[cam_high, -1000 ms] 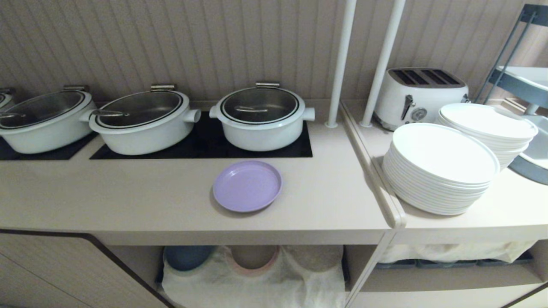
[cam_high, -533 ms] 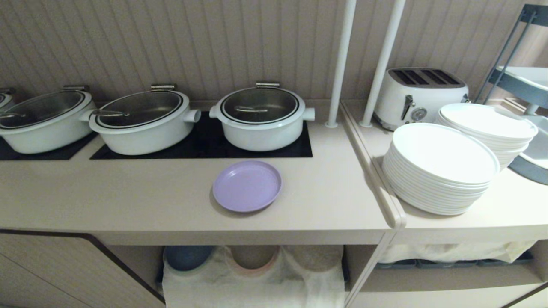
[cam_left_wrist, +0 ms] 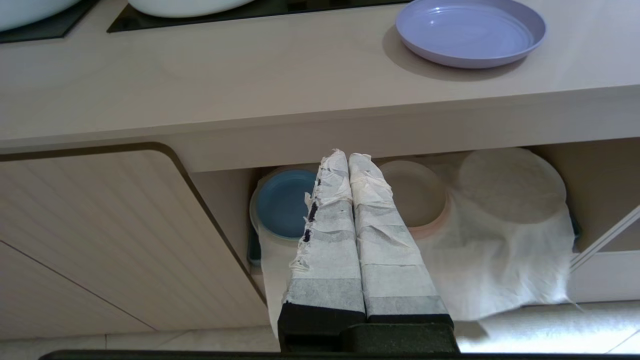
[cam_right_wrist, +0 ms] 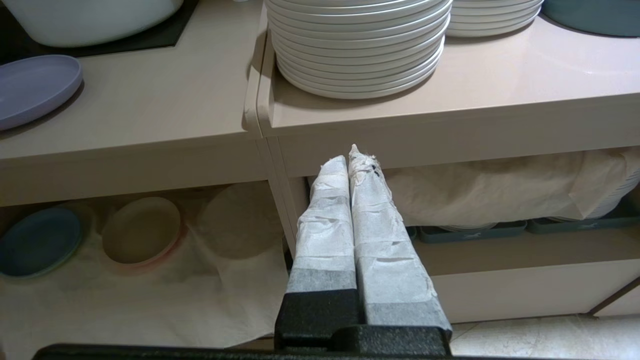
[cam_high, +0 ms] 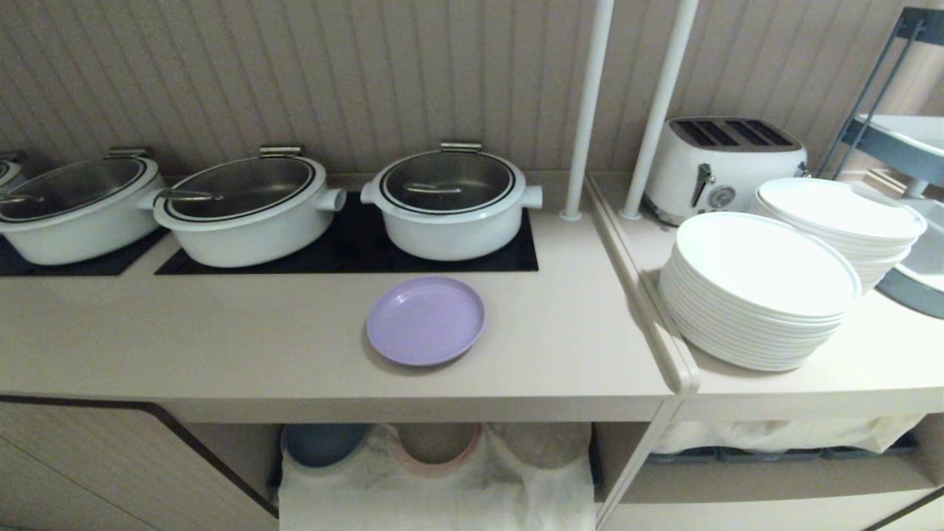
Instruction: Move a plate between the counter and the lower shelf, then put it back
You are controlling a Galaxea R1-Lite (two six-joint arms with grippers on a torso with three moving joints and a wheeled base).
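One lavender plate (cam_high: 425,321) lay on the counter (cam_high: 221,346) at 6 o'clock from the nearest of three white pots (cam_high: 450,203), two white plate stacks (cam_high: 759,291) at 3 o'clock, lower shelf (cam_left_wrist: 500,260) beneath, left gripper (cam_left_wrist: 345,156) and right gripper (cam_right_wrist: 352,155) both pressed together, empty.

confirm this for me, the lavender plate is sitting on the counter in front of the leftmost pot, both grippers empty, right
Not quite. The lavender plate does sit on the counter, and both grippers are empty, but it lies in front of the rightmost pot, not the leftmost. The head view shows this.
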